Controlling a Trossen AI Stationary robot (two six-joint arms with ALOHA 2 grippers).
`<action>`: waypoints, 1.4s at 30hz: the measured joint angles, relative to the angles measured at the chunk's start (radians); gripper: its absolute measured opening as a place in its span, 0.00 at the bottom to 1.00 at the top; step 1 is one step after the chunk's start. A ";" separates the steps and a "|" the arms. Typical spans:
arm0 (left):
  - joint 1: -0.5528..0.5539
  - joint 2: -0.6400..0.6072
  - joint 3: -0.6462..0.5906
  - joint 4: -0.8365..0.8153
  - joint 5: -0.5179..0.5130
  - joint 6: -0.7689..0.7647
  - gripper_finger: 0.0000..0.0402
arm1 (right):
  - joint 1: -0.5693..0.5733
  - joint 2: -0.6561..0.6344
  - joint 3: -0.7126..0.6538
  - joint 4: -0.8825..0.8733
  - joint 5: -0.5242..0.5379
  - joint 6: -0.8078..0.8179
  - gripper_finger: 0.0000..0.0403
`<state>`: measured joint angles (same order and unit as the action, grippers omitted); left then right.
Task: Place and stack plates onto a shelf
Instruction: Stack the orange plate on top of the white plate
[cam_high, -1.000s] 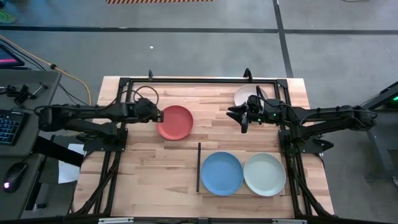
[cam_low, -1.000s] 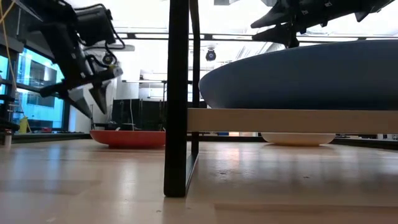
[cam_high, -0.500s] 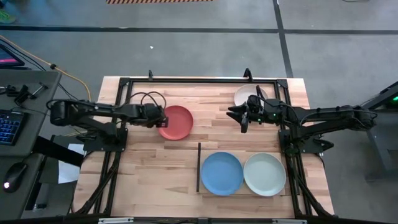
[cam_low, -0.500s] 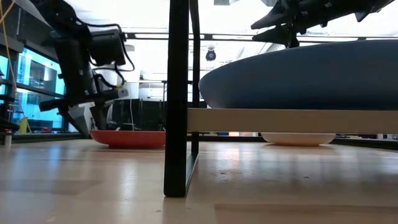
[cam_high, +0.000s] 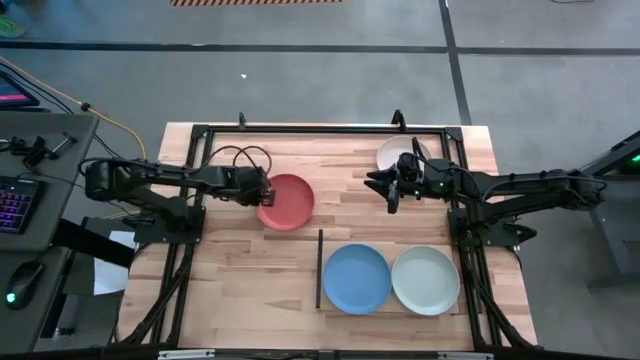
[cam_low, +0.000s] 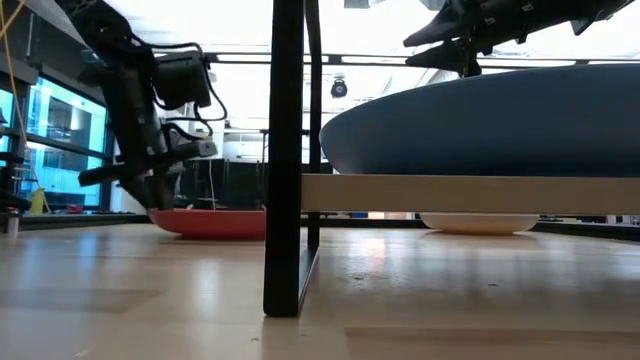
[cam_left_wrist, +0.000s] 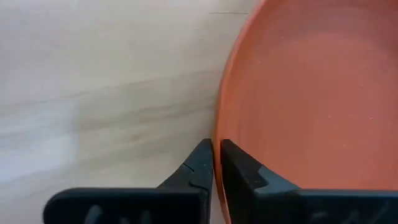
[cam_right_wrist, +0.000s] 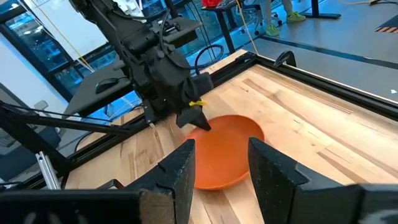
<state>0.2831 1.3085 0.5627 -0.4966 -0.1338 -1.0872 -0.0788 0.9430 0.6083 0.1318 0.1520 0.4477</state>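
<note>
Left gripper (cam_left_wrist: 212, 163) has its fingers pinched together on the rim of the red plate (cam_high: 285, 201), which lies on the tabletop (cam_high: 250, 270) toward the far left. Nearest the front, the shelf (cam_high: 390, 308) with its black upright strip (cam_high: 319, 268) carries the blue plate (cam_high: 356, 278) and the pale blue-grey plate (cam_high: 425, 280) side by side. Farther back, the right gripper (cam_right_wrist: 221, 163) hangs with fingers apart above the table, just beside the cream-white plate (cam_high: 392, 152). No readable writing shows.
</note>
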 joint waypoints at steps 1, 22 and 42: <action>0.011 -0.020 0.013 -0.027 0.001 0.018 0.03 | 0.000 0.000 0.000 0.000 -0.001 0.004 0.32; 0.104 -0.014 0.535 -0.147 -0.105 0.331 0.00 | -0.056 0.144 0.002 0.049 0.050 0.627 0.32; 0.061 0.149 0.560 -0.018 -0.085 0.339 0.00 | -0.098 0.343 0.001 0.141 0.128 0.741 0.32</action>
<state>0.3439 1.4572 1.1229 -0.5143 -0.2189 -0.7479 -0.1772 1.2865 0.6090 0.2729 0.2798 1.1887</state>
